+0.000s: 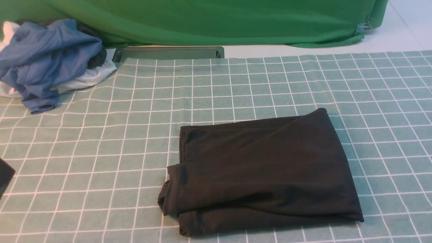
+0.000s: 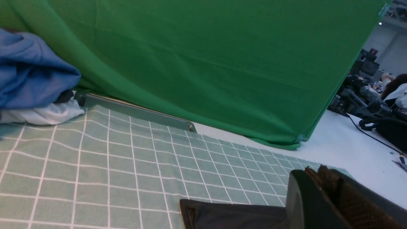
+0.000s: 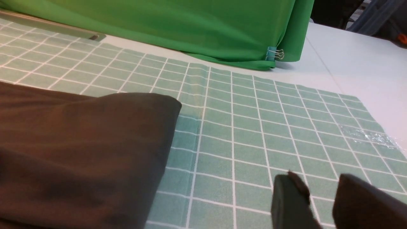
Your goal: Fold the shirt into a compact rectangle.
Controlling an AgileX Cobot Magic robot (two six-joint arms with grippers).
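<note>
Blue garment (image 1: 50, 54) far L; L pincer (image 2: 321, 190) shut, empty; R pincer (image 3: 314, 197) part-open, empty.

No text, label, brand, number or sign can be read in the front view or in either of the two wrist views.

Well ahead of the left gripper (image 2: 318, 187) lies a crumpled blue cloth garment (image 1: 55, 50), heaped over white fabric (image 1: 91, 78) and dark fabric (image 1: 98, 58). Under both that gripper and the right gripper (image 3: 310, 190) spreads a green cloth with a white grid (image 1: 101, 135). Beyond both, at the grid cloth's far edge, sits a flat, dark-rimmed greenish panel (image 1: 168, 53), and behind it hangs a plain green fabric drape (image 1: 219, 20), with silvery wire clips (image 3: 276, 53) ahead of the right gripper.
</note>
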